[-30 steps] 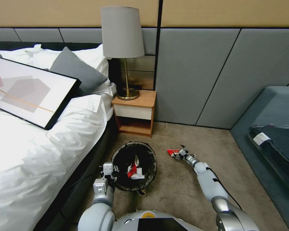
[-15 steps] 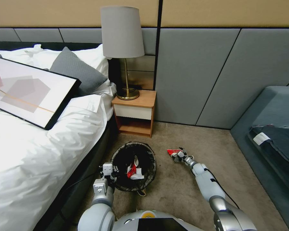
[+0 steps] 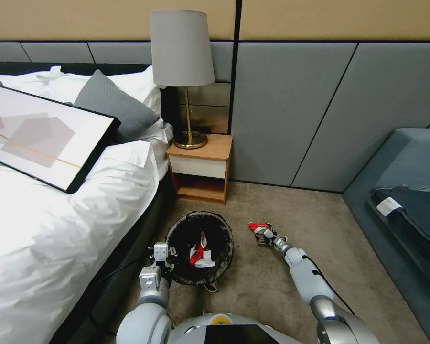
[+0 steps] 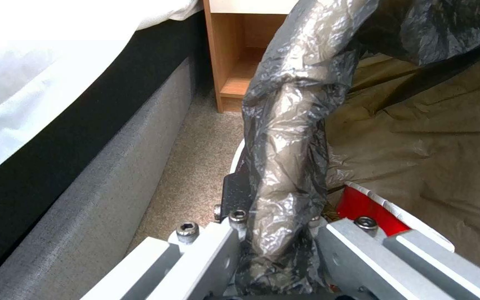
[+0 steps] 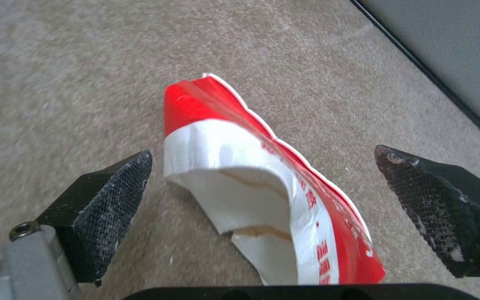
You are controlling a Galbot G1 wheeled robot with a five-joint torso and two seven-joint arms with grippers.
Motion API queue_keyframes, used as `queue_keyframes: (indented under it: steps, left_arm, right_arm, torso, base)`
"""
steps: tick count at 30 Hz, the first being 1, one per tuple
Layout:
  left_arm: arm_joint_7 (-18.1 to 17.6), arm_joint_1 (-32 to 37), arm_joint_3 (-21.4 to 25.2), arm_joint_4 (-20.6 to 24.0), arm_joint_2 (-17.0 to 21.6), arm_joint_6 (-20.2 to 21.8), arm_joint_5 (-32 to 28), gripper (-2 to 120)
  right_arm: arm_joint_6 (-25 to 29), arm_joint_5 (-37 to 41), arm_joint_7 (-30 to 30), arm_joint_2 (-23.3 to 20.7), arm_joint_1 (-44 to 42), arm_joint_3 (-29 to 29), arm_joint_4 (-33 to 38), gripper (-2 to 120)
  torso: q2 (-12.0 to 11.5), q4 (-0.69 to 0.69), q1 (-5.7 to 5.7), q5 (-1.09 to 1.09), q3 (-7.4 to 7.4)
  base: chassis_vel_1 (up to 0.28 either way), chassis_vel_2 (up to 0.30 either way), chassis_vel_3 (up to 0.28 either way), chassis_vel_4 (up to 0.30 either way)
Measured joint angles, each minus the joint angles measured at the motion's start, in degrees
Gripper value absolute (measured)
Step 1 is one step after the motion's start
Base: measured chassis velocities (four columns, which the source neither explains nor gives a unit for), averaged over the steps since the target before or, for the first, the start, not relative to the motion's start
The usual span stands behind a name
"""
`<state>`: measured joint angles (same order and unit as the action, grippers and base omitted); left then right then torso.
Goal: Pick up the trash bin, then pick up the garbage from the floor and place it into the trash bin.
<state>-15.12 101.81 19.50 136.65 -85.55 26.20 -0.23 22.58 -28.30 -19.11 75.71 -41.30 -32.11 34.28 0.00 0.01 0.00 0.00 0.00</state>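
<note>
The trash bin (image 3: 200, 247) is held up just off the carpeted floor (image 3: 272, 286) close to the bed's (image 3: 57, 229) side edge and in front of the nightstand (image 3: 201, 167), its dark bag liner (image 4: 290, 125) folded over the rim, with red-and-white litter (image 3: 198, 253) already inside. The left end effector (image 3: 163, 260) is clamped on the bin's near rim, its fingers pinching the bunched liner. To the bin's right, a red-and-white wrapper (image 5: 268, 183) lies on the floor, well clear of the wall panels (image 3: 291, 110). The right end effector (image 3: 265, 235) is lowered over it with its jaws spread wide, one textured pad (image 5: 112, 208) on each side of the wrapper and neither touching it.
</note>
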Motion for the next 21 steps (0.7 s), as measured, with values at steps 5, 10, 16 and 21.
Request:
queue_keyframes:
  steps: [5, 10, 16, 21]
  left_arm:
    - [-0.01, 0.09, 0.25, 0.00, 0.02, -0.03, 0.00, 0]
    - [-0.07, 0.15, 0.21, 0.00, 0.02, -0.10, 0.01, 0]
    - [-0.12, 0.17, 0.07, 0.01, 0.00, -0.13, 0.03, 0]
    - [-0.13, 0.21, 0.06, 0.12, 0.03, -0.14, 0.04, 0]
  right_arm:
    - [-0.84, 0.78, 0.06, 0.44, 0.94, 0.11, -1.24, 100]
    - [-1.57, 1.20, 0.06, 0.84, 1.40, 0.42, -1.75, 93]
    - [-2.74, 2.41, 0.06, 1.52, 0.99, 0.59, -2.66, 72]
    - [-3.18, 2.86, 0.09, 1.76, 0.39, 0.57, -2.91, 58]
  torso:
    - [0.00, 0.00, 0.00, 0.00, 0.00]
    - [0.00, 0.00, 0.00, -0.01, 0.00]
    - [0.00, 0.00, 0.00, -0.01, 0.00]
    - [0.00, 0.00, 0.00, 0.00, 0.00]
  base:
    - [0.000, 0.000, 0.000, 0.000]
    - [0.000, 0.000, 0.000, 0.000]
    - [0.000, 0.000, 0.000, 0.000]
    - [0.000, 0.000, 0.000, 0.000]
